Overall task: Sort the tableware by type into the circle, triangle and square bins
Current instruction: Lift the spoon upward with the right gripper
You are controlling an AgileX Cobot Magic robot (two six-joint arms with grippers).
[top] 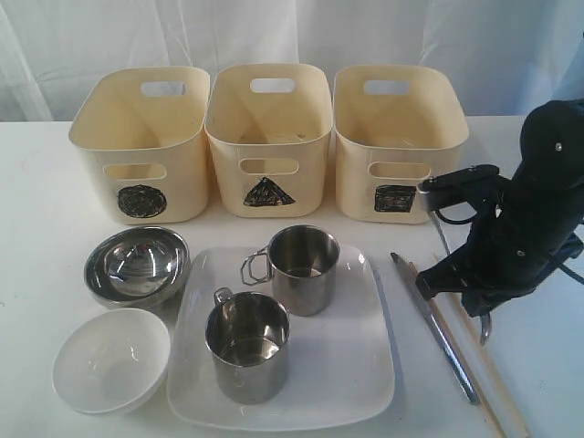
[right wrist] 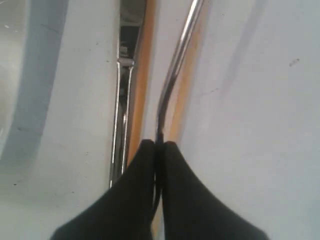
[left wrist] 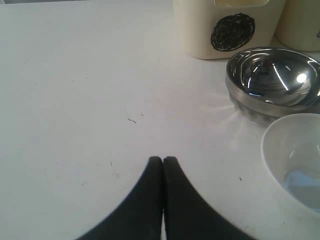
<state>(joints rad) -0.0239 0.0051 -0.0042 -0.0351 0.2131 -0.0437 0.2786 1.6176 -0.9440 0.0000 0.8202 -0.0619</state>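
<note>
My right gripper (right wrist: 159,144) is shut on a thin steel cutlery handle (right wrist: 175,65) that runs away from the fingertips. Under it lie wooden chopsticks (right wrist: 142,75) and a steel knife (right wrist: 121,100). In the exterior view the right gripper (top: 476,308) hangs over the knife (top: 443,333) and chopsticks (top: 488,374), right of the white square plate (top: 351,365). Two steel mugs (top: 304,269) (top: 247,347) stand on that plate. Left of it are the steel bowl (top: 137,265) and white bowl (top: 111,359). My left gripper (left wrist: 162,159) is shut and empty, over bare table beside the steel bowl (left wrist: 272,80).
Three cream bins stand in a row at the back: circle (top: 141,146), triangle (top: 266,137), square (top: 397,137). The square bin is just beyond the right arm (top: 529,219). The circle bin (left wrist: 225,30) and white bowl (left wrist: 295,155) also show in the left wrist view.
</note>
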